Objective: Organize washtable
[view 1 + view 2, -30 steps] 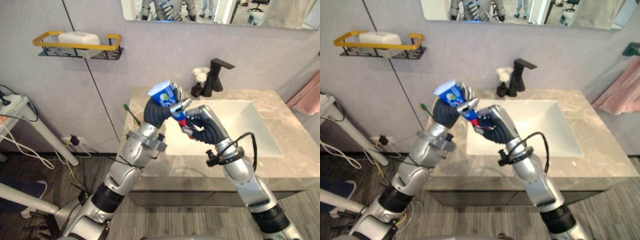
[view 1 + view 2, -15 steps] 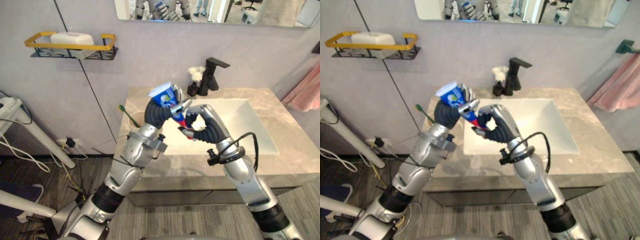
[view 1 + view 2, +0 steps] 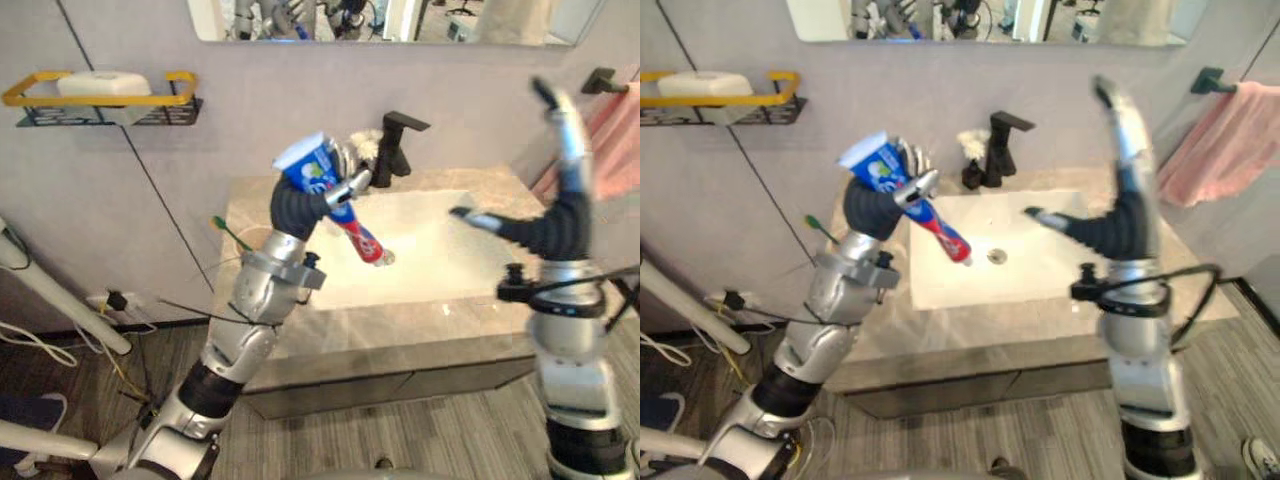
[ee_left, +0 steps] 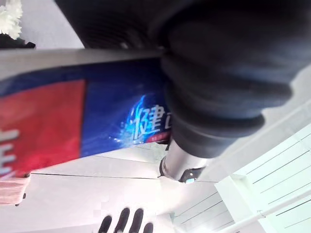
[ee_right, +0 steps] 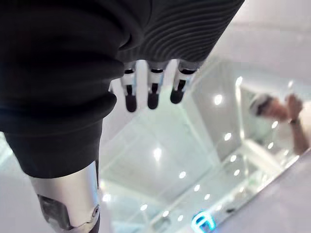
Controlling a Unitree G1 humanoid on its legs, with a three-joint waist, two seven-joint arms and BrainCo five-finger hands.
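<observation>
light: bright, even, from overhead | ceiling spots [image 5: 217,99]: small hot dots in rt wrist view | basin [image 3: 440,262]: white glare | washtable [image 3: 400,322] front edge: soft sheen | shelf [image 3: 100,100]: faint shadow on wall below

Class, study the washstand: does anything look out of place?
Yes: the toothpaste tube hangs tilted over the sink, cap down, clasped in the left hand; the right hand is raised open, holding nothing.

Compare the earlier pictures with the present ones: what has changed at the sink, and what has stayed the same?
The right hand let go of the toothpaste tube and swung up and away to the right, fingers straight. The left hand still grips the tube above the sink.
</observation>
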